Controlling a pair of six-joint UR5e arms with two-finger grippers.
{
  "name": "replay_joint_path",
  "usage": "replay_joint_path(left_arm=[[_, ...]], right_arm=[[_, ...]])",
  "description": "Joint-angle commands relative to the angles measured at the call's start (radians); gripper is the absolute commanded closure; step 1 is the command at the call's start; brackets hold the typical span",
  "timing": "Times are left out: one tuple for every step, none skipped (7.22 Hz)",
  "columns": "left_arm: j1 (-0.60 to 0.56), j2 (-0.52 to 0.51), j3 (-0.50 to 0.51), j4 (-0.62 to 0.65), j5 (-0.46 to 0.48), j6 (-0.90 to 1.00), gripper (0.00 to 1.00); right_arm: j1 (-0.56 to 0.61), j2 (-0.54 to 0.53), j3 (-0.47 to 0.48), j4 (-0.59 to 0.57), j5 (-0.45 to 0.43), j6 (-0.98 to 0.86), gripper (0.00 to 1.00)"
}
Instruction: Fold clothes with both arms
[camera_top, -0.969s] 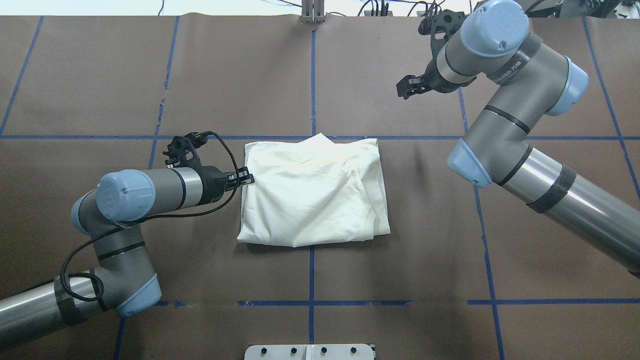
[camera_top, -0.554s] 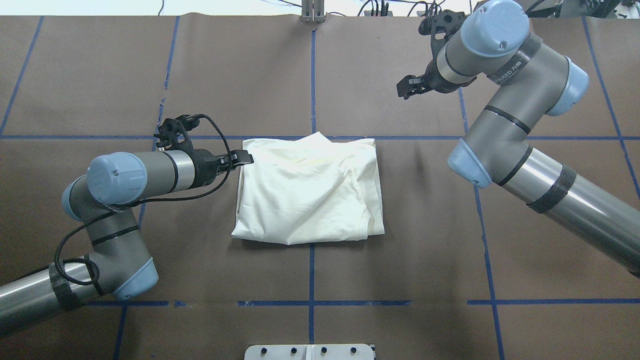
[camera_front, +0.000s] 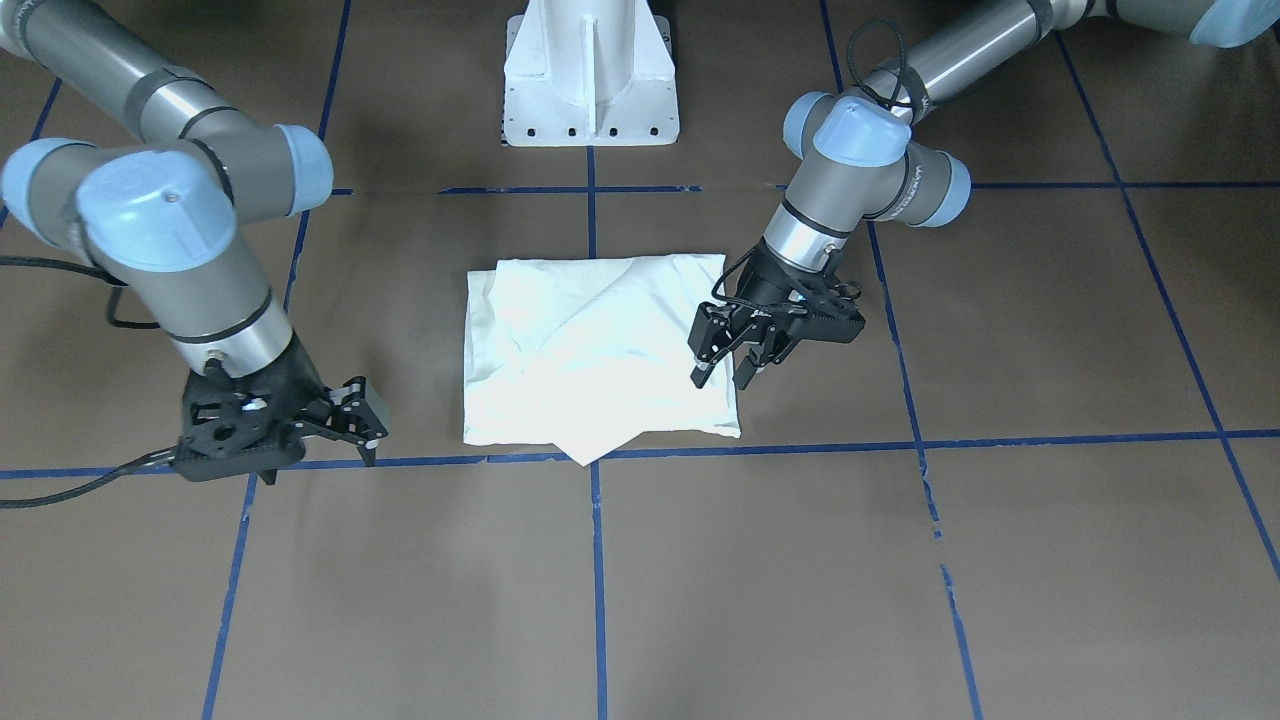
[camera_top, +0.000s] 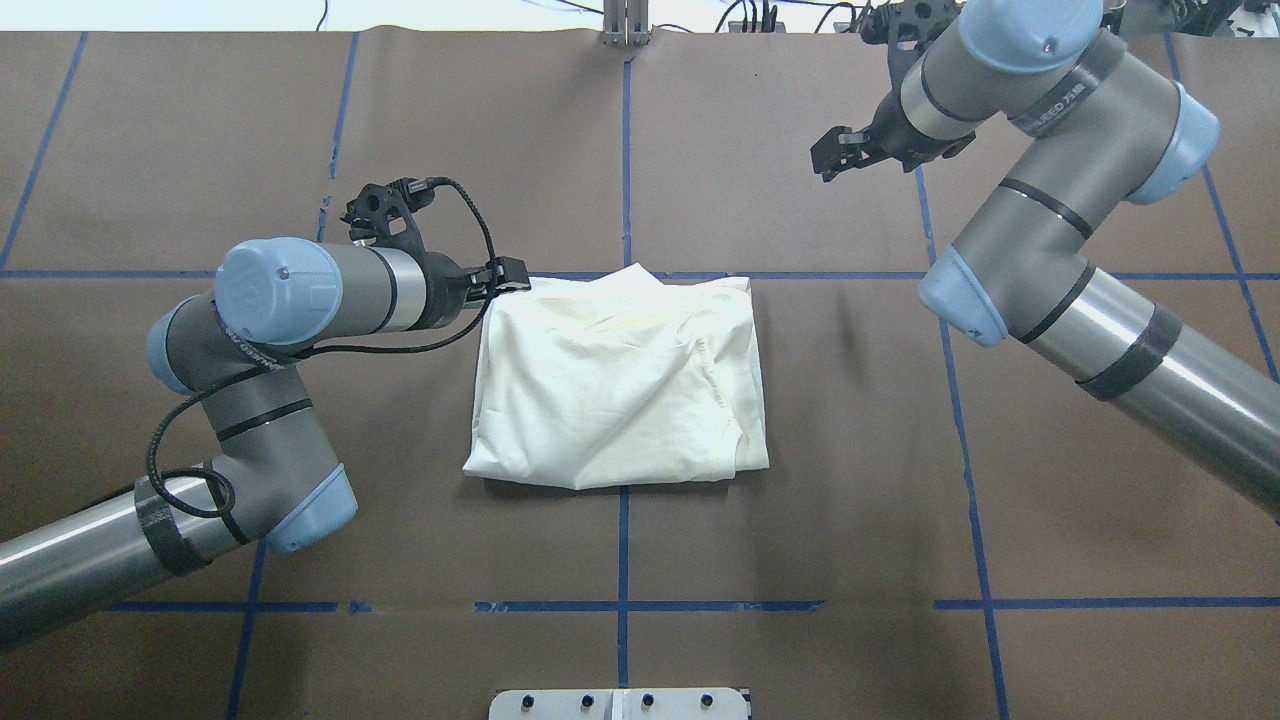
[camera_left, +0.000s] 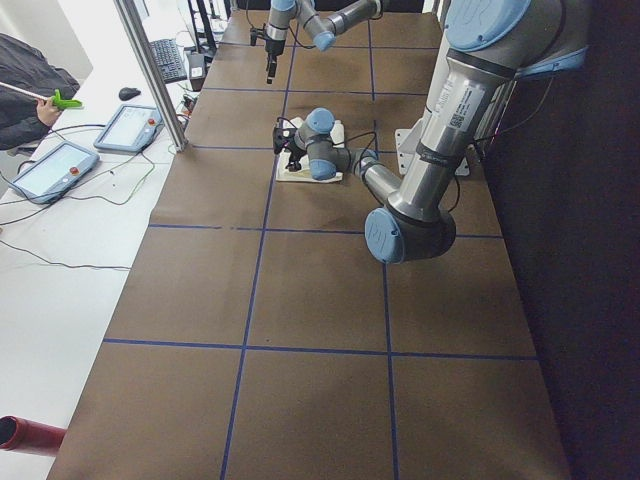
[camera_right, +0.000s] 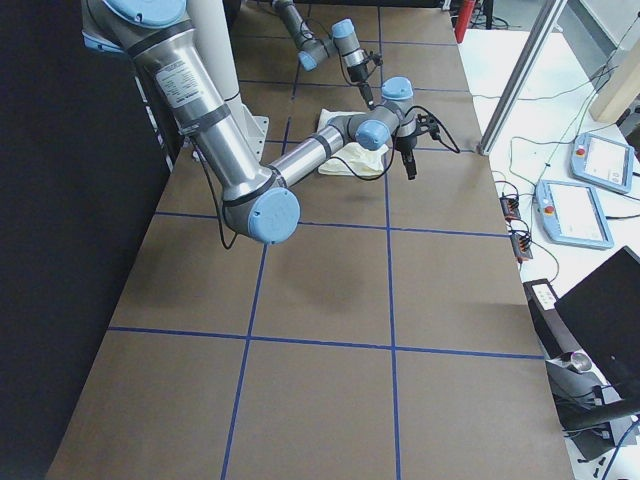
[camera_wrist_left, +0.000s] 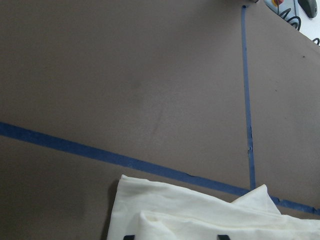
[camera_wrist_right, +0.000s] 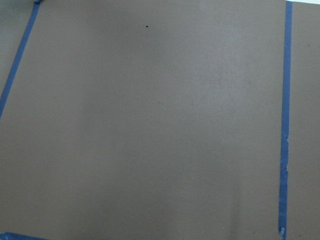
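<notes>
The cream-white shirt (camera_top: 615, 385) lies folded into a rough square at the table's middle, plain side up, with a corner poking out at its far edge. No print shows. It also shows in the front view (camera_front: 590, 350) and the left wrist view (camera_wrist_left: 200, 212). My left gripper (camera_top: 505, 275) is open and empty, hovering at the shirt's far-left corner; in the front view (camera_front: 722, 375) its fingers stand apart over the shirt's edge. My right gripper (camera_top: 830, 160) looks open and empty, over bare table far to the shirt's right (camera_front: 365, 435).
The table is covered in brown paper with a grid of blue tape lines (camera_top: 625, 150). The white pedestal base (camera_front: 590, 80) stands at the near edge. Control tablets (camera_left: 60, 165) lie on a white bench beyond the far edge.
My left gripper has slid along the shirt's left edge from its middle to the far-left corner. The shirt shifted slightly left. My right arm has drifted a little right and farther away.
</notes>
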Motion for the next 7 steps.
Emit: replay_joint_path(left_arm=[[-0.047, 0.016, -0.076, 0.113, -0.073, 0.164, 0.0], [-0.099, 0.041, -0.187, 0.269, -0.11, 0.319, 0.0], [-0.176, 0.079, -0.317, 0.475, -0.162, 0.498, 0.0], [-0.264, 0.085, -0.39, 0.655, -0.173, 0.705, 0.0], [-0.367, 0.107, -0.398, 0.718, -0.213, 0.886, 0.0], [-0.502, 0.18, -0.397, 0.718, -0.312, 1.058, 0.0], [-0.628, 0.246, -0.389, 0.721, -0.381, 1.178, 0.0]], right_arm=[[0.125, -0.008, 0.005, -0.079, 0.115, -0.126, 0.0], [0.207, -0.018, 0.003, -0.136, 0.146, -0.268, 0.0], [0.292, -0.052, 0.0, -0.207, 0.174, -0.435, 0.0], [0.381, -0.076, -0.011, -0.276, 0.182, -0.622, 0.0], [0.463, -0.098, -0.018, -0.348, 0.202, -0.748, 0.0], [0.527, -0.138, -0.02, -0.383, 0.212, -0.827, 0.0], [0.577, -0.205, -0.018, -0.385, 0.229, -0.872, 0.0]])
